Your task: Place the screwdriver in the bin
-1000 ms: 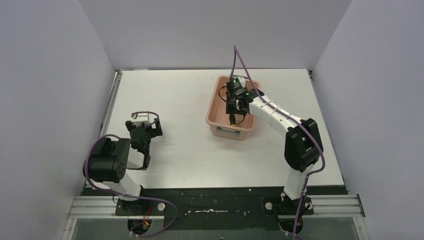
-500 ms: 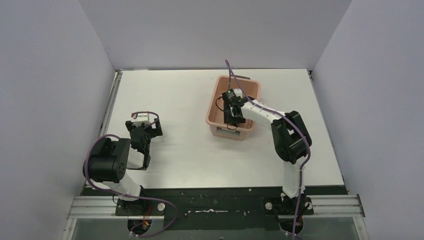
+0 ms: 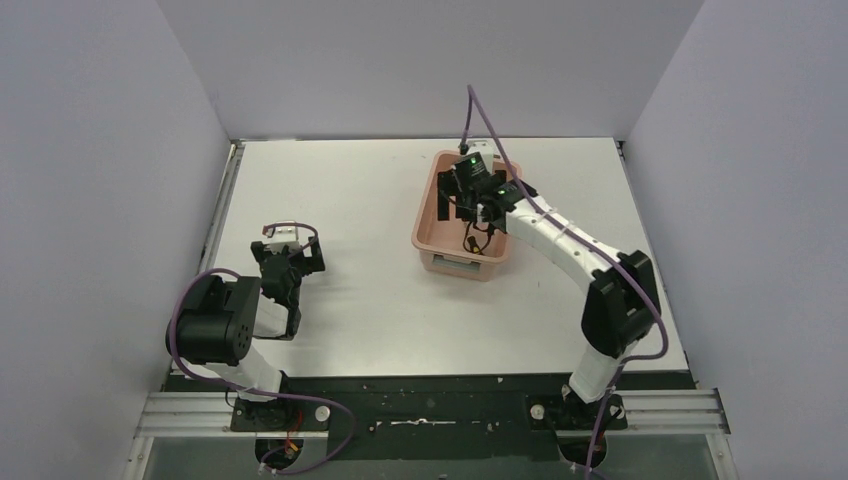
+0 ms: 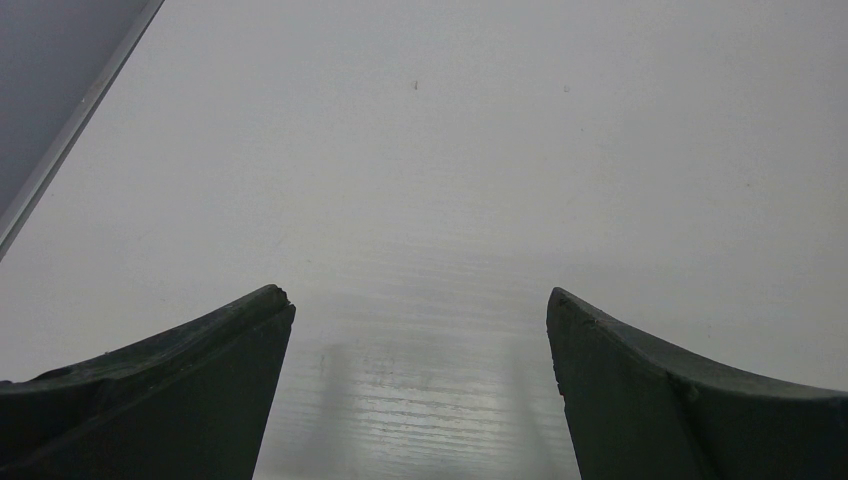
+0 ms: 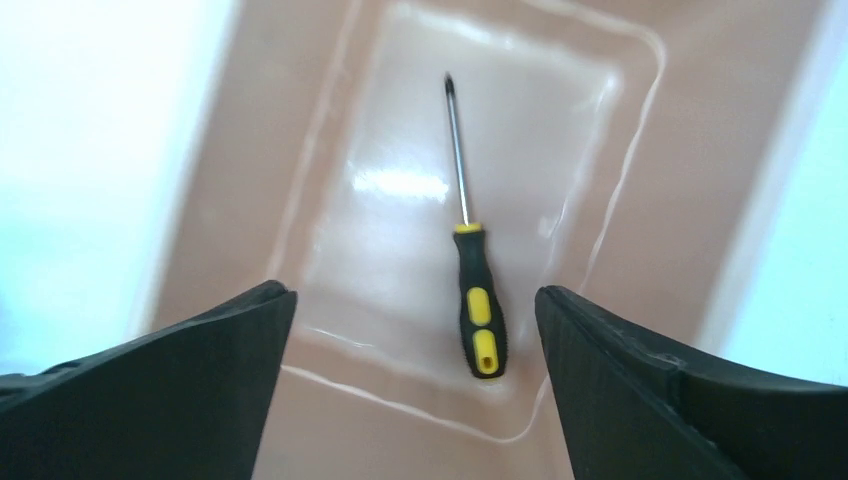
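The screwdriver [image 5: 466, 228] lies loose, apparently flat, on the bin [image 5: 290, 150] floor, centre of the right wrist view. The right gripper [image 5: 412, 292] hangs above, jaws spread and empty. Withdraw it straight up, clear of the rim.

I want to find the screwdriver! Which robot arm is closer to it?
The right arm. Its open jaws hang above the screwdriver lying in the bin. The left arm is far off on the table's other side, nowhere near the bin.
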Controlling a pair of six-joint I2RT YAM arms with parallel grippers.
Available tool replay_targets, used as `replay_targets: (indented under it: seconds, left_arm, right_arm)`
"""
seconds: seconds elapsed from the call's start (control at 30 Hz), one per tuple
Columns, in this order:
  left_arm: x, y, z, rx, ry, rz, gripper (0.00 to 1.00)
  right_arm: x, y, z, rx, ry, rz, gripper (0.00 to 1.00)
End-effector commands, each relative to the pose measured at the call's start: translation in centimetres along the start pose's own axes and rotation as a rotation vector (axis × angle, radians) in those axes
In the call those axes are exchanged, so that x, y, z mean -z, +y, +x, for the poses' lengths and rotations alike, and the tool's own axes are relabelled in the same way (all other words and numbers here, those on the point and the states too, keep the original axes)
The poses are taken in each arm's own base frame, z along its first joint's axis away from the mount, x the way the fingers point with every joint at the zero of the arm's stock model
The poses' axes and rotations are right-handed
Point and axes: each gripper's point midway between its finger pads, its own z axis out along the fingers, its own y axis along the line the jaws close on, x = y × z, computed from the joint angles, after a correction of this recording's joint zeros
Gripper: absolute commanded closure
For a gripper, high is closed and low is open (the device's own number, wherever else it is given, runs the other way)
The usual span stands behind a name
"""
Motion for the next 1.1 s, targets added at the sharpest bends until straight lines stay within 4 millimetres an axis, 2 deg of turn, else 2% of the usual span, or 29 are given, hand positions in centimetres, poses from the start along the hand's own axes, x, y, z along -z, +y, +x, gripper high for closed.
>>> replay_targets:
  seconds: [0.0,0.1,0.23,0.4,0.57,0.73,0.83,1.07]
  left_arm:
    - [-0.2,-0.3,-1.4,0.001,-0.044,0.013,0.03]
    - [-0.2,-0.3,-1.4,0.000,-0.044,0.014,0.03]
    - [-0.2,-0.3,-1.3,0.000,-0.043,0.014,0.03]
    - [-0.2,-0.3,-1.3,0.000,-0.043,0.013,0.03]
    - [-0.2,-0.3,-1.4,0.000,-0.045,0.014,0.03]
    - [-0.2,-0.3,-1.4,0.000,-0.044,0.014,0.03]
    - [-0.2,-0.3,-1.4,0.000,-0.045,0.013,0.03]
    - [-0.2,-0.3,-1.4,0.001,-0.045,0.014,0.03]
  right_arm:
    - [7.4,-1.1,-7.3,-0.011,-0.285,-0.041,0.00]
    - [11.3,-3.4,-9.0,-0.027,-0.436,-0.018,0.00]
    - [13.5,-7.9,-7.7,-0.066,-0.543,0.035,0.00]
    - [14.1,-15.2,-3.9,-0.157,-0.625,0.159,0.00]
    - [13.4,-20.0,1.3,-0.202,-0.693,0.322,0.00]
    - [11.5,-22.8,6.0,-0.231,-0.738,0.438,0.00]
    - [10.0,-23.3,8.3,-0.242,-0.738,0.453,0.00]
    - [8.8,-23.6,10.3,-0.248,-0.752,0.452,0.00]
